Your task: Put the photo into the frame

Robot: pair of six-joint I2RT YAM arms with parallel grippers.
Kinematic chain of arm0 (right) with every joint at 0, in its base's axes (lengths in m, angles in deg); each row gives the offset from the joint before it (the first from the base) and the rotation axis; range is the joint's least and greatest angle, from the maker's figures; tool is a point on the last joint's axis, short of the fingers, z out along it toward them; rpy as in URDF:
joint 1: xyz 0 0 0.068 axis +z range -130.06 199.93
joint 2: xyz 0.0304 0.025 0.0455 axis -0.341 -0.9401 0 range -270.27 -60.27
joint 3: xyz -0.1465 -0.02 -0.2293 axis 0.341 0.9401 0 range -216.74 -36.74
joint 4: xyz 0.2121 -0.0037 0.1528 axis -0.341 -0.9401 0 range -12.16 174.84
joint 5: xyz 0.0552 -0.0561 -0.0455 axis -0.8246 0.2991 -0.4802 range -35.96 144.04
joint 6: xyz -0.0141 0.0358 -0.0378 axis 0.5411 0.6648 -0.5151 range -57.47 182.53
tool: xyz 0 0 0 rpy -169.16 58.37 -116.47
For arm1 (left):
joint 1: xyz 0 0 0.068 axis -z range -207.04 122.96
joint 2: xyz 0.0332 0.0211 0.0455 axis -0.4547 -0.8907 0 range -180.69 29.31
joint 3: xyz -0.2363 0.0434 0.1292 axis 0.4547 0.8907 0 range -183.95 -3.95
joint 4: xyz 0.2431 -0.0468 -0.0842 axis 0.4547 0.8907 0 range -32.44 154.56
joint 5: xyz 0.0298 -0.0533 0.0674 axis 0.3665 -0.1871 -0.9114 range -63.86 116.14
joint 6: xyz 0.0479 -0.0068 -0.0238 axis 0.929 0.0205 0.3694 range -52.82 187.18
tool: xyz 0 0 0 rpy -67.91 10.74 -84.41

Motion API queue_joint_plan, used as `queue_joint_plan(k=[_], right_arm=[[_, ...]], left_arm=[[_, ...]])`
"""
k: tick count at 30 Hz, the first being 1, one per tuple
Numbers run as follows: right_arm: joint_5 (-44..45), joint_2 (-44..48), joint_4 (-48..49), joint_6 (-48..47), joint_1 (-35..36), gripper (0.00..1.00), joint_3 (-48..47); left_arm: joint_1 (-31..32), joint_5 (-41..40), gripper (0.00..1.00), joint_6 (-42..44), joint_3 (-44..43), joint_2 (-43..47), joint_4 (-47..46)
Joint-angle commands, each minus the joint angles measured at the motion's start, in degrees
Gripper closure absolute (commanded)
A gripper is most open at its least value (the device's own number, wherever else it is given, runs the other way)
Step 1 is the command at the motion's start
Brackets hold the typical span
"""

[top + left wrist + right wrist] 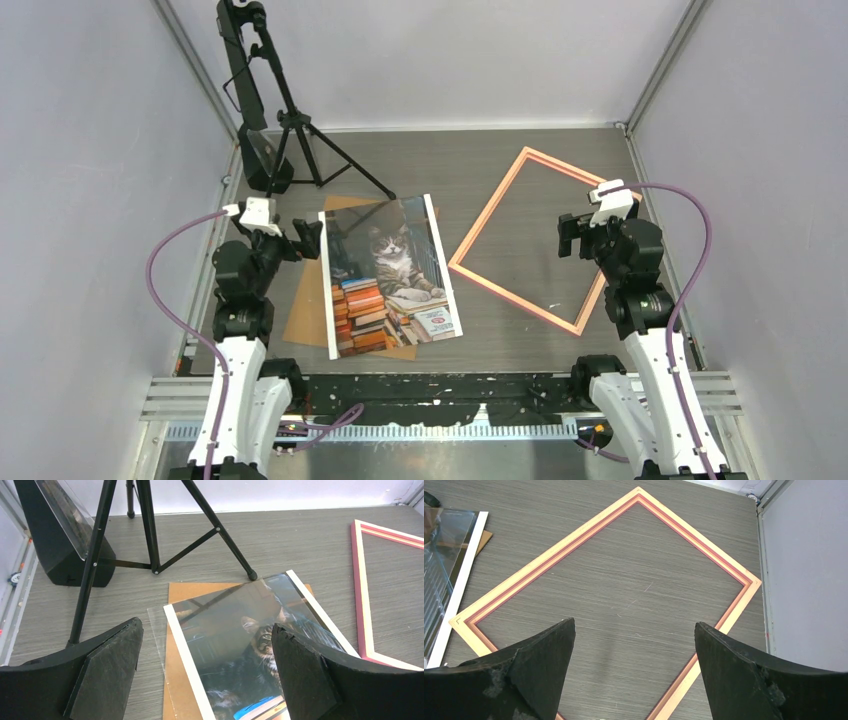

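Wide open and empty, the left gripper (312, 238) hovers by the photo (390, 275) lying face up on a brown board (305, 310), the right gripper (568, 235) over the frame (500, 195), probably to steady it

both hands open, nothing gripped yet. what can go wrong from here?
1. The photo lies flat on the backing board with a clear sheet at its edge; a pinch may lift those too.
2. The frame sits rotated against the photo, so corners could land on its rails.
3. A tripod leg ends by the photo's far corner; the left hand might snag it.
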Motion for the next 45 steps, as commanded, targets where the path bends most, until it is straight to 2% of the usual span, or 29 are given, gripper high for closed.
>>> queue_joint_plan(k=[1, 18, 22, 28, 31, 37, 40, 45], right_arm=[[0.4, 0.5, 2.1, 0.1, -0.2, 0.05, -1.5], [-1.9, 1.8, 0.7, 0.9, -0.3, 0.05, -1.9], [-2.8, 2.1, -1.0, 0.4, -0.5, 0.05, -2.5], [-0.3, -0.2, -3.5, -0.2, -0.5, 0.05, -4.3], [-1.5, -2.1, -3.7, 0.8, -0.5, 0.05, -4.6], [-5.2, -6.7, -1.9, 2.5, -0.3, 0.05, -4.4], [-8.5, -8.8, -1.8, 2.3, 0.4, 0.05, -4.8], [-10.1, -12.9, 1.1, 1.0, 6.1, 0.05, -4.9]], left_arm=[[-0.3, 0.5, 0.01, 0.5, -0.1, 0.6, -3.6], [-0.5, 1.3, 0.01, 1.7, -2.7, 1.7, 1.5], [-0.5, 3.2, 0.01, 6.4, -6.2, 2.1, 7.6], [-0.5, 7.0, 0.01, 18.0, -10.9, 1.8, 20.6], [-0.5, 7.7, 0.01, 17.7, -11.8, 0.7, 24.0], [-0.4, 11.7, 0.01, 14.1, -13.5, -6.1, 26.9], [0.0, 11.0, 0.01, 13.8, -14.3, -10.6, 28.1], [0.2, 9.4, 0.01, 11.5, -16.5, -18.7, 30.4]])
